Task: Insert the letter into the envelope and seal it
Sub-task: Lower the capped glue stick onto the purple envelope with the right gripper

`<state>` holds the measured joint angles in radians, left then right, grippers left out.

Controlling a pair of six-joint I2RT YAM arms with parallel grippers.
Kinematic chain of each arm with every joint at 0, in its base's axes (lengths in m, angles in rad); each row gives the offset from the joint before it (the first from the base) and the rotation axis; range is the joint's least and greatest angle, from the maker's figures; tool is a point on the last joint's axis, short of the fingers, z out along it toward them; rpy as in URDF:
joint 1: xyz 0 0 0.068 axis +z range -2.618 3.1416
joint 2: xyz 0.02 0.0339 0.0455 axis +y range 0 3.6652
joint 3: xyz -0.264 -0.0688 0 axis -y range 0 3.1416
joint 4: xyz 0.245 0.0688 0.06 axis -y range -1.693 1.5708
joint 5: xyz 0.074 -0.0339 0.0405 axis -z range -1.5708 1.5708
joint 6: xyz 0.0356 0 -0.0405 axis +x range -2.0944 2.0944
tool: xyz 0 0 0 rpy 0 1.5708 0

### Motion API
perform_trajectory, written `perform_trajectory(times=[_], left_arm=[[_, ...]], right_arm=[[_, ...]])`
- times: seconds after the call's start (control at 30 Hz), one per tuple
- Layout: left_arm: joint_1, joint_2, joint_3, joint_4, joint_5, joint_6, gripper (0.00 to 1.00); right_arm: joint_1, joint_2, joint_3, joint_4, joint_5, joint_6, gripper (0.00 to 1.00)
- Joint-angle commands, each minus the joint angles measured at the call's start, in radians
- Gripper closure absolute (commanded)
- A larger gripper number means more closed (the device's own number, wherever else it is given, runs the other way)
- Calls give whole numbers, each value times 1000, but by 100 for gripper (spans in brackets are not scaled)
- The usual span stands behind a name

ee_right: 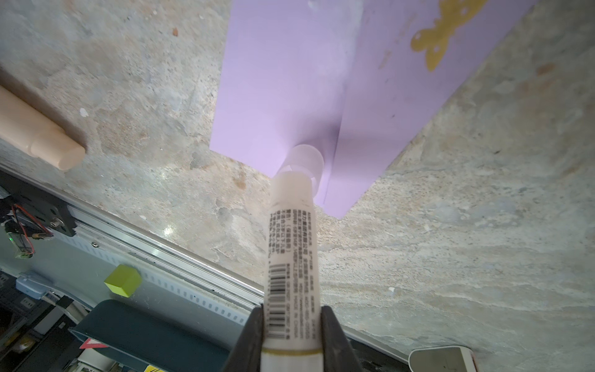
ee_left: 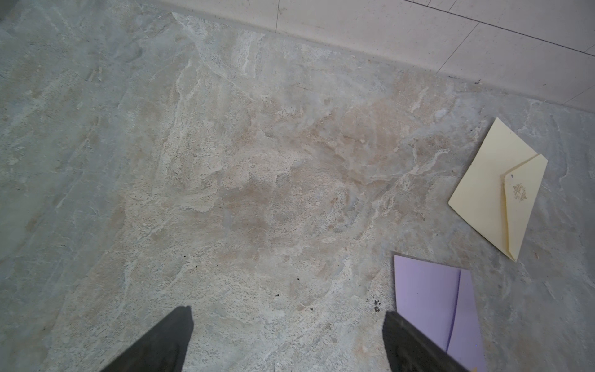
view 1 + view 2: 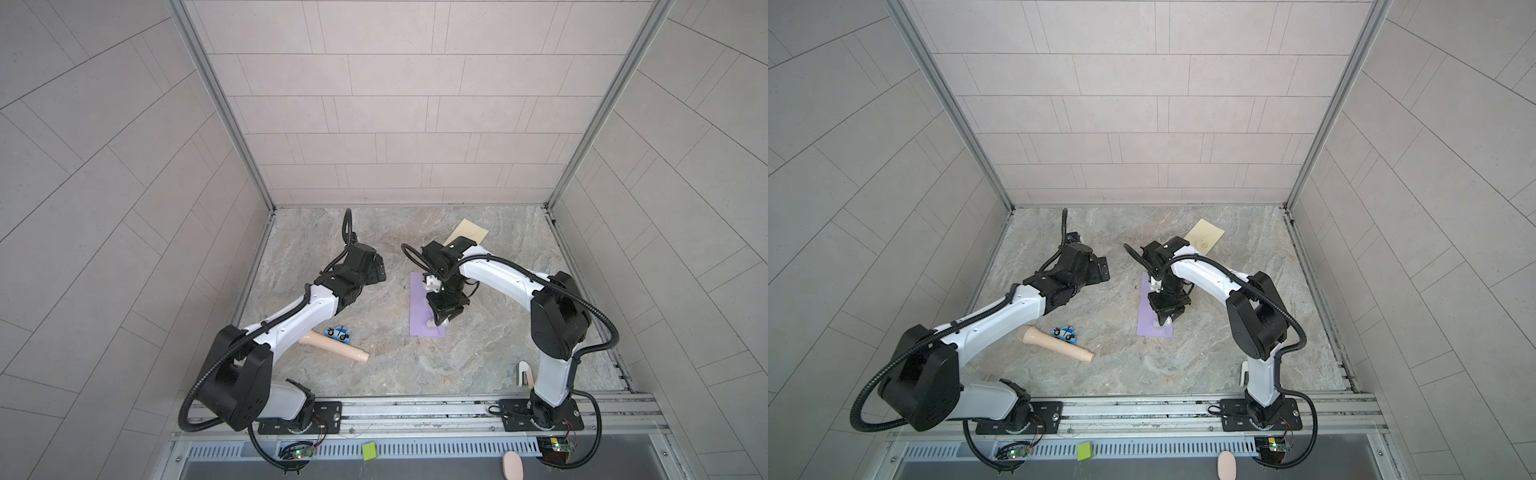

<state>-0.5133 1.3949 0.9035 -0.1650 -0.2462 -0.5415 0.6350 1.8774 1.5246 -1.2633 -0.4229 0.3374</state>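
Note:
A purple envelope (image 3: 419,305) (image 3: 1147,318) lies flat on the stone table, right of the middle. My right gripper (image 1: 291,310) (image 3: 444,316) is shut on a white glue stick (image 1: 291,241) and points down over the envelope's near end. The stick's clear tip rests on the envelope (image 1: 283,80), beside the edge of its flap. My left gripper (image 2: 288,314) (image 3: 376,270) hangs open and holds nothing, above bare table to the left of the envelope (image 2: 425,290). The letter is out of view.
A cream envelope (image 3: 467,232) (image 2: 495,186) lies at the back right. A beige cylinder (image 3: 332,347) and a small blue toy car (image 3: 338,332) lie at the front left. A white object (image 3: 524,373) sits by the right arm's base. The front rail holds a green block (image 3: 369,451).

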Motion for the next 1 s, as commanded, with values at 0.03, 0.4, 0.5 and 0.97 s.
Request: perform_trajectory(times=[0.03,0.4,0.5,0.97], left_arm=[[1,-5,-8,19,0,5,1],[0,-7,-12,28,6,41,2],[-3,-5,-12,30,5,51,2],[-2,-7,-14,39,29,72,2]], right_arm=[[6,-2,-12,-28,21,-9,100],[5,51,39,-113,65,-23,100],[7,82,69,-155,86,-31,100],[32,223,168,-150,57,-29,100]])
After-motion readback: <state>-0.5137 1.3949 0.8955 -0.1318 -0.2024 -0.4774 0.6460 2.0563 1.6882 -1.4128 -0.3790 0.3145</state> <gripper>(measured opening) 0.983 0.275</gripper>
